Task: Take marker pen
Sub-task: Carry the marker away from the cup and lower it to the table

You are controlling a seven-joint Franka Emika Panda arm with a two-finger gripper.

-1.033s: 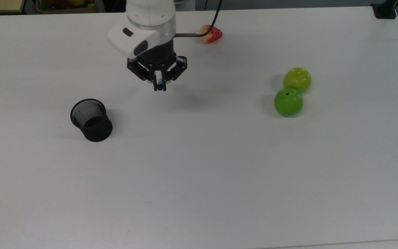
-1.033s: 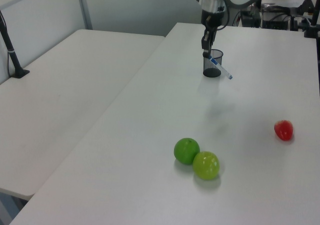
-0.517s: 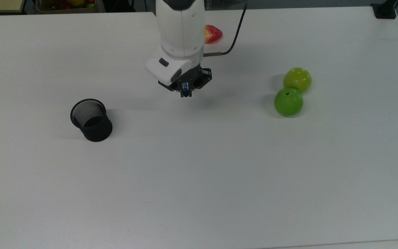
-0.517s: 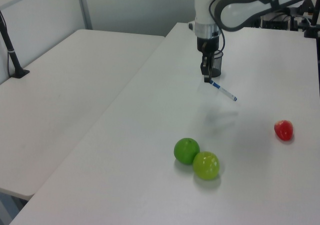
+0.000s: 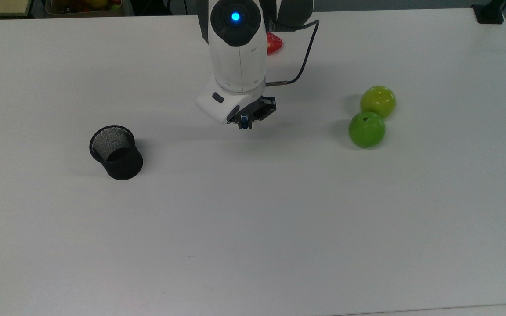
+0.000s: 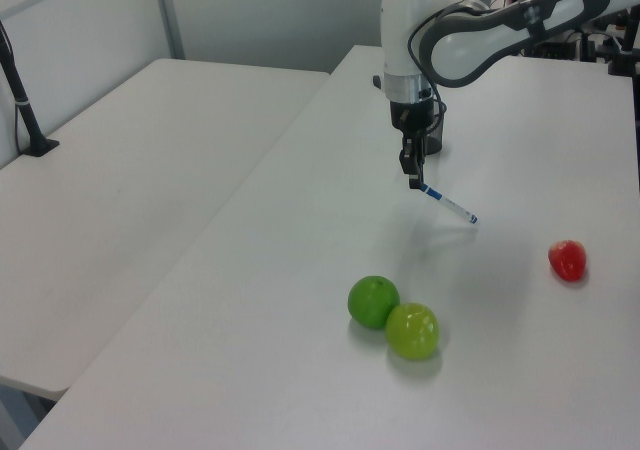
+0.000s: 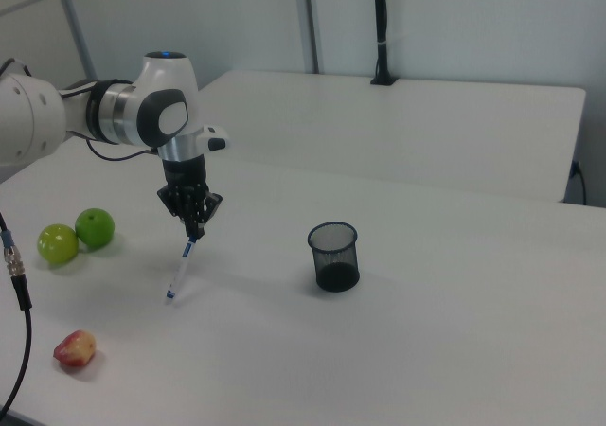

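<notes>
White desk (image 5: pixel 279 228), matte, carrying all items listed.

Arm: one white Franka arm, wrist pointing down, blue light lit on its upper joint in the top view. Gripper (image 5: pixel 245 123) (image 6: pixel 412 178) (image 7: pixel 193 232) black, hanging above the desk surface near the middle of the far half in the top view. Jaws closed on the upper end of the marker pen.

Marker pen (image 6: pixel 447 203) (image 7: pixel 179 272): slim white barrel with blue ends, held by its top end. It slants down and away from the jaws; in the left view toward 4 o'clock, in the right view toward 7 o'clock. Whether its low tip touches the desk cannot be told. In the top view its blue end (image 5: pixel 245 125) shows between the jaws.

Pen cup (image 5: pixel 116 152) (image 7: pixel 333 255): black wire mesh, upright, standing well apart from the gripper, at about 8 o'clock from it in the top view.

Green apples, two, touching each other: the darker green apple (image 5: pixel 366 129) (image 6: pixel 373 301) (image 7: pixel 95 228) and the yellow-green apple (image 5: pixel 378 101) (image 6: pixel 412 331) (image 7: pixel 57 243), at 3 o'clock from the gripper in the top view.

Red-and-yellow fruit (image 5: pixel 274 43) (image 6: pixel 567 260) (image 7: pixel 75 348): small, lying alone, partly behind the arm in the top view, at 12 o'clock from the gripper.

Second white desk (image 6: pixel 130 160), adjoining, with a black pole (image 6: pixel 22 95) on it.
</notes>
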